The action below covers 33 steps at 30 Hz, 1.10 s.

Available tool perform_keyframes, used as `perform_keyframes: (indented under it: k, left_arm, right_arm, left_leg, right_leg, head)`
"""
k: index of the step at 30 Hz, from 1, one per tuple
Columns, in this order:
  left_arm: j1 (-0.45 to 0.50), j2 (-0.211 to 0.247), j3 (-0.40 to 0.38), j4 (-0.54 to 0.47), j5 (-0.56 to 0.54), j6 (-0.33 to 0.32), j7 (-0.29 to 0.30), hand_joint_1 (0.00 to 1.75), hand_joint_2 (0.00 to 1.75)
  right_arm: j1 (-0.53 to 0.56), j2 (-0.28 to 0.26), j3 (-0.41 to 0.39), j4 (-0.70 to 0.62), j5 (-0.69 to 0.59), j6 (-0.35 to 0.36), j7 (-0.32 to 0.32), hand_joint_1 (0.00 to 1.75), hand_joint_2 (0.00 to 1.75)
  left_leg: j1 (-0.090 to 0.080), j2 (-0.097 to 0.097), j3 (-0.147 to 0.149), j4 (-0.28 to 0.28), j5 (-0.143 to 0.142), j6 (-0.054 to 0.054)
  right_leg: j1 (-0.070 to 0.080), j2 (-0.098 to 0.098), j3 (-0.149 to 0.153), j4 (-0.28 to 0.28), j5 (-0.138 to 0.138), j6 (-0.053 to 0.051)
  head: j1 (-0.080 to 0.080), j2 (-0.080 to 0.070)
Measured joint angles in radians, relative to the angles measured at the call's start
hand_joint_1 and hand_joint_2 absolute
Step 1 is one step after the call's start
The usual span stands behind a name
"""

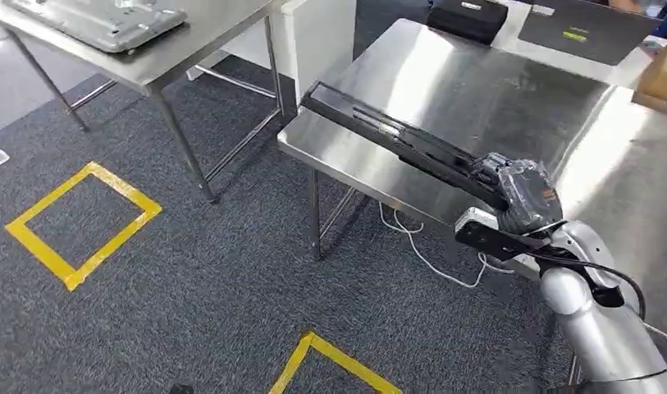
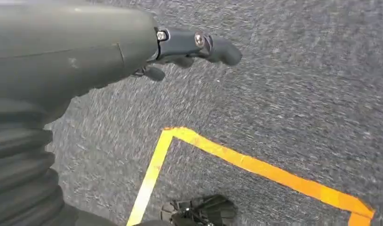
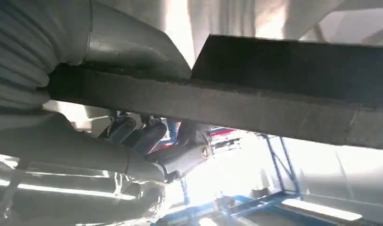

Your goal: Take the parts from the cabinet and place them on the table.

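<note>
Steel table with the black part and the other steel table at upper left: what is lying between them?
In the head view, grey carpet lies between the steel table carrying the black part and the other table; a white cabinet stands there, toward the back.

grey carpet (image 1: 190, 271), yellow tape squares (image 1: 79, 222), steel tables (image 1: 190, 41)

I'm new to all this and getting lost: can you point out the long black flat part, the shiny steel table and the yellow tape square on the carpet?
Long black flat part (image 1: 395, 135), head view: middle of its length.
Shiny steel table (image 1: 469, 82), head view: bare top.
Yellow tape square (image 1: 36, 246), head view: near-left strip.
</note>
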Motion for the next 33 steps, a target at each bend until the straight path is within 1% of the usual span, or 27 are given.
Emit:
perform_keyframes:
  k: [1, 2, 3, 4, 5, 7, 8, 9, 11, 12, 13, 14, 16, 17, 19, 20, 21, 22, 23, 24, 25, 26, 27, 28, 29, 32, 33]
  left_arm:
    - [-0.003, -0.001, 0.001, 0.000, 0.000, -0.002, 0.001, 0.00, 1.75]
    - [-0.006, 0.000, 0.001, -0.001, 0.000, -0.002, 0.001, 0.00, 1.75]
    - [-0.010, 0.003, 0.001, -0.001, -0.001, -0.002, 0.001, 0.00, 1.75]
    - [-0.010, 0.003, 0.001, -0.001, -0.001, -0.003, 0.001, 0.00, 1.75]
    - [-0.010, 0.003, 0.001, -0.001, -0.001, -0.005, 0.002, 0.00, 1.75]
    - [-0.008, 0.003, 0.001, -0.001, -0.002, -0.005, 0.005, 0.00, 1.75]
    - [-0.008, 0.003, 0.001, -0.001, -0.002, -0.006, 0.006, 0.00, 1.75]
    - [-0.008, 0.003, 0.001, -0.001, -0.002, -0.006, 0.006, 0.00, 1.75]
    - [-0.009, 0.003, 0.001, -0.001, -0.003, -0.008, 0.013, 0.00, 1.75]
    - [-0.009, 0.005, 0.001, -0.001, -0.003, -0.008, 0.015, 0.00, 1.75]
    - [-0.008, 0.006, 0.001, -0.001, -0.005, -0.008, 0.020, 0.00, 1.75]
    - [-0.009, 0.006, 0.001, -0.001, -0.008, -0.009, 0.023, 0.00, 1.75]
    - [-0.013, 0.005, 0.001, -0.001, -0.010, -0.014, 0.036, 0.00, 1.75]
    - [-0.016, 0.003, 0.001, -0.001, -0.012, -0.019, 0.043, 0.00, 1.75]
    - [-0.019, 0.000, 0.001, -0.001, -0.019, -0.026, 0.050, 0.00, 1.75]
    - [-0.019, 0.000, 0.001, -0.001, -0.021, -0.028, 0.055, 0.00, 1.75]
    - [-0.018, 0.000, 0.001, -0.001, -0.021, -0.031, 0.058, 0.00, 1.75]
    - [-0.018, -0.001, 0.001, -0.001, -0.020, -0.032, 0.058, 0.00, 1.75]
    - [-0.016, -0.001, 0.001, -0.001, -0.020, -0.032, 0.058, 0.00, 1.75]
    - [-0.016, -0.003, 0.001, -0.001, -0.020, -0.032, 0.058, 0.00, 1.75]
    - [-0.016, -0.005, 0.001, -0.001, -0.020, -0.032, 0.058, 0.00, 1.75]
    - [-0.016, -0.006, 0.001, -0.001, -0.020, -0.032, 0.056, 0.00, 1.75]
    - [-0.016, -0.007, 0.001, -0.001, -0.021, -0.032, 0.055, 0.00, 1.75]
    - [-0.016, -0.004, 0.001, -0.001, -0.021, -0.035, 0.056, 0.00, 1.75]
    - [-0.016, -0.003, 0.001, -0.001, -0.022, -0.037, 0.058, 0.00, 1.75]
    - [-0.019, -0.004, 0.001, -0.001, -0.022, -0.038, 0.070, 0.00, 1.75]
    - [-0.021, -0.004, 0.001, -0.001, -0.022, -0.039, 0.071, 0.00, 1.75]
  right_arm:
    - [-0.007, -0.002, 0.002, 0.007, -0.003, 0.006, 0.000, 1.71, 1.75]
    - [-0.014, -0.006, 0.003, 0.011, -0.005, 0.006, -0.001, 1.71, 1.75]
    - [-0.021, -0.005, 0.005, 0.015, -0.006, 0.007, -0.003, 1.71, 1.75]
    - [-0.033, -0.006, 0.008, 0.023, -0.008, 0.008, -0.003, 1.71, 1.75]
    - [-0.040, -0.004, 0.009, 0.029, -0.010, 0.008, -0.003, 1.71, 1.75]
    - [-0.044, 0.002, 0.016, 0.038, -0.018, 0.009, -0.005, 1.71, 1.75]
    - [-0.044, 0.003, 0.020, 0.042, -0.019, 0.009, -0.005, 1.71, 1.75]
    - [-0.044, 0.003, 0.024, 0.046, -0.019, 0.009, -0.005, 1.71, 1.75]
    - [-0.044, 0.005, 0.030, 0.049, -0.020, 0.007, -0.004, 1.71, 1.75]
    - [-0.045, 0.009, 0.030, 0.049, -0.018, 0.006, -0.001, 1.71, 1.75]
    - [-0.049, 0.014, 0.032, 0.052, -0.013, 0.006, 0.004, 1.71, 1.75]
    - [-0.052, 0.019, 0.035, 0.056, -0.010, 0.005, 0.009, 1.71, 1.75]
    - [-0.052, 0.025, 0.038, 0.063, -0.004, 0.004, 0.014, 1.71, 1.75]
    - [-0.054, 0.024, 0.037, 0.066, -0.002, 0.003, 0.015, 1.71, 1.75]
    - [-0.063, 0.025, 0.037, 0.074, 0.000, 0.003, 0.017, 1.71, 1.75]
    - [-0.072, 0.029, 0.040, 0.079, 0.000, 0.003, 0.018, 1.71, 1.75]
    - [-0.074, 0.032, 0.040, 0.084, 0.000, 0.003, 0.018, 1.71, 1.75]
    - [-0.073, 0.035, 0.042, 0.090, 0.000, 0.003, 0.018, 1.71, 1.75]
    - [-0.073, 0.036, 0.046, 0.096, 0.002, 0.003, 0.018, 1.71, 1.75]
    - [-0.073, 0.037, 0.048, 0.102, 0.003, 0.003, 0.018, 1.71, 1.75]
    - [-0.073, 0.038, 0.048, 0.106, 0.003, 0.003, 0.018, 1.71, 1.75]
    - [-0.074, 0.038, 0.047, 0.108, 0.004, 0.001, 0.018, 1.71, 1.75]
    - [-0.077, 0.039, 0.047, 0.110, 0.006, -0.002, 0.018, 1.71, 1.75]
    - [-0.078, 0.040, 0.047, 0.113, 0.016, -0.011, 0.019, 1.71, 1.75]
    - [-0.076, 0.040, 0.048, 0.114, 0.042, -0.028, 0.028, 1.71, 1.75]
    - [-0.075, 0.039, 0.047, 0.123, 0.077, -0.064, 0.043, 1.71, 1.75]
    - [-0.074, 0.039, 0.046, 0.123, 0.087, -0.070, 0.045, 1.71, 1.75]
  left_leg:
    - [0.003, 0.014, 0.005, -0.008, 0.004, -0.010]
    - [0.003, 0.014, 0.004, -0.005, -0.002, -0.019]
    - [0.010, -0.044, -0.002, 0.015, -0.020, -0.026]
    - [0.013, -0.088, -0.024, 0.071, -0.061, -0.026]
    - [0.015, -0.109, -0.059, 0.148, -0.103, -0.028]
    - [0.016, -0.119, -0.135, 0.303, -0.162, -0.035]
    - [0.016, -0.119, -0.148, 0.323, -0.156, -0.035]
    - [0.016, -0.119, -0.139, 0.293, -0.125, -0.033]
    - [0.017, -0.136, -0.065, 0.127, -0.022, -0.025]
    - [0.020, -0.184, -0.027, 0.039, 0.020, -0.016]
    - [0.023, -0.214, -0.012, 0.010, 0.017, -0.007]
    - [0.024, -0.203, -0.010, -0.002, 0.013, -0.011]
    - [0.017, -0.181, -0.010, 0.000, 0.012, -0.008]
    - [0.021, -0.165, -0.003, -0.014, 0.020, 0.000]
    - [0.026, -0.141, 0.002, -0.030, 0.028, 0.009]
    - [0.025, -0.127, 0.002, -0.029, 0.028, 0.010]
    - [0.024, -0.112, 0.001, -0.029, 0.027, 0.010]
    - [0.024, -0.097, 0.000, -0.028, 0.027, 0.010]
    - [0.025, -0.083, 0.000, -0.028, 0.026, 0.009]
    - [0.027, -0.070, 0.000, -0.028, 0.025, 0.007]
    - [0.031, -0.058, 0.001, -0.026, 0.022, 0.003]
    - [0.035, -0.046, 0.003, -0.024, 0.019, -0.004]
    - [0.036, -0.035, 0.005, -0.019, 0.014, -0.013]
    - [0.024, -0.027, 0.003, -0.014, 0.007, -0.025]
    - [0.024, -0.017, 0.006, -0.009, 0.004, -0.031]
    - [0.030, 0.012, 0.014, -0.010, -0.002, -0.042]
    - [0.039, -0.016, 0.011, -0.002, -0.014, -0.051]
  right_leg:
    - [0.007, 0.013, -0.004, -0.001, -0.001, -0.010]
    - [-0.011, 0.023, 0.005, -0.013, 0.008, -0.024]
    - [-0.019, 0.035, 0.008, -0.017, 0.012, -0.030]
    - [-0.022, 0.042, 0.007, -0.018, 0.015, -0.042]
    - [-0.021, 0.052, 0.006, -0.018, 0.016, -0.045]
    - [-0.017, 0.079, 0.005, -0.016, 0.017, -0.046]
    - [-0.016, 0.092, 0.006, -0.016, 0.017, -0.046]
    - [-0.015, 0.105, 0.007, -0.015, 0.017, -0.045]
    - [-0.014, 0.133, 0.010, -0.013, 0.017, -0.045]
    - [-0.015, 0.144, 0.009, -0.013, 0.017, -0.045]
    - [-0.005, 0.157, 0.005, -0.008, 0.017, -0.041]
    - [-0.008, 0.166, -0.001, -0.008, 0.018, -0.039]
    - [-0.015, 0.195, -0.009, -0.015, 0.027, -0.022]
    - [-0.006, 0.207, -0.014, -0.020, 0.031, -0.013]
    - [-0.004, 0.098, -0.048, 0.042, -0.004, -0.018]
    - [-0.008, 0.075, -0.085, 0.115, -0.039, -0.020]
    - [-0.014, 0.066, -0.127, 0.202, -0.072, -0.019]
    - [-0.019, 0.064, -0.164, 0.279, -0.095, -0.014]
    - [-0.023, 0.062, -0.179, 0.309, -0.096, -0.004]
    - [-0.030, 0.059, -0.169, 0.287, -0.083, 0.009]
    - [-0.036, 0.051, -0.130, 0.220, -0.054, 0.025]
    - [-0.044, 0.034, -0.076, 0.118, -0.017, 0.041]
    - [-0.047, -0.004, -0.023, 0.025, 0.012, 0.054]
    - [-0.038, -0.034, -0.009, 0.006, 0.007, 0.048]
    - [-0.031, -0.009, -0.010, 0.002, 0.012, 0.032]
    - [-0.032, 0.026, -0.019, 0.013, 0.008, 0.004]
    - [-0.042, 0.032, -0.017, 0.010, 0.010, -0.006]
  head:
    - [-0.001, 0.000]
    - [0.001, 0.000]
    - [-0.002, 0.000]
    - [-0.007, 0.000]
    - [-0.011, 0.000]
    - [-0.012, 0.000]
    - [-0.011, 0.000]
    - [-0.011, 0.000]
    - [-0.012, 0.000]
    - [-0.012, 0.000]
    - [-0.010, 0.000]
    - [-0.010, 0.000]
    - [-0.012, 0.000]
    - [-0.011, 0.000]
    - [-0.006, 0.000]
    - [0.002, 0.000]
    - [0.002, 0.000]
    - [0.001, 0.000]
    - [0.007, 0.000]
    - [0.006, 0.000]
    - [0.007, 0.000]
    - [0.006, 0.000]
    - [0.008, 0.000]
    - [0.010, 0.000]
    - [0.009, 0.000]
    - [-0.001, 0.000]
    - [-0.005, 0.000]
